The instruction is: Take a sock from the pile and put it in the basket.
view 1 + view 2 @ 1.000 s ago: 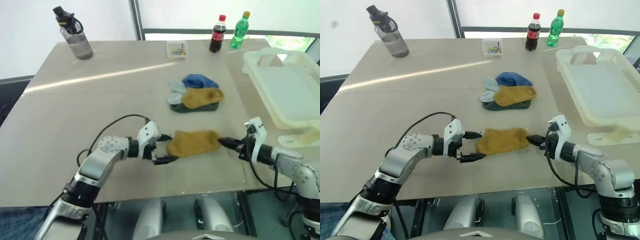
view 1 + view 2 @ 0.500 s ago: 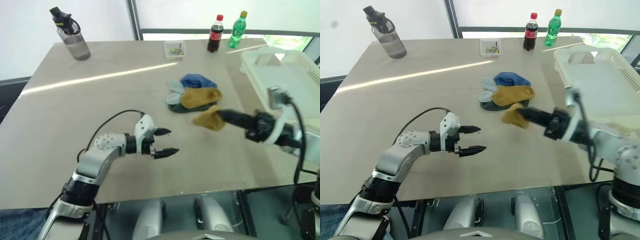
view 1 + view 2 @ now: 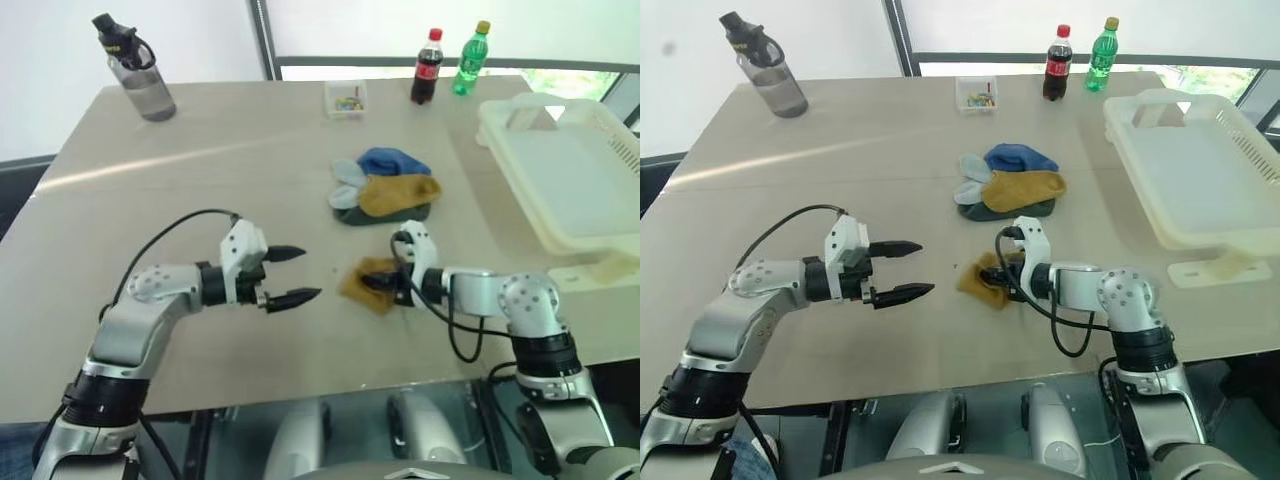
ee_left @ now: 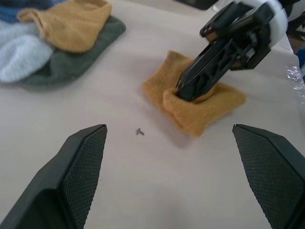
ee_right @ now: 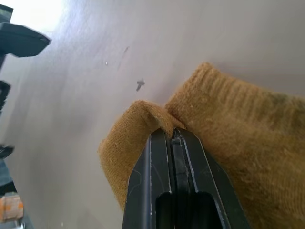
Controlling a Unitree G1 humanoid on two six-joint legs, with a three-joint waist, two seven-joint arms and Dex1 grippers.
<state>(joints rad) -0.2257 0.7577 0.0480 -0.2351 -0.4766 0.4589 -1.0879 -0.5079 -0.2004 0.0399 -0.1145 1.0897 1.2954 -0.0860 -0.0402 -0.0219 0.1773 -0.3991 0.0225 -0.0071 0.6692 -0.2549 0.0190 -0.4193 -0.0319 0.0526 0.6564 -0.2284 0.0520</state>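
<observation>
Hovering over the bare left part of the surface (image 3: 150, 190), the left hand (image 3: 292, 274) is spreading its two black fingers wide with nothing between them, and they are pointing toward the sock (image 3: 368, 284). Just to its right the mustard-yellow sock is lying bunched on the surface, and the right hand (image 4: 187, 90) is pinching a fold of it with its fingers pressed tightly together; in the right wrist view the fingertips are sinking into the knit, so how much cloth is caught is hard to make out. Behind the sock the pile (image 3: 385, 190) is sitting well apart, its dark green sock mostly covered by a second yellow one. Farther right the basket (image 3: 560, 170) is running past the frame edge, its far side cut off
</observation>
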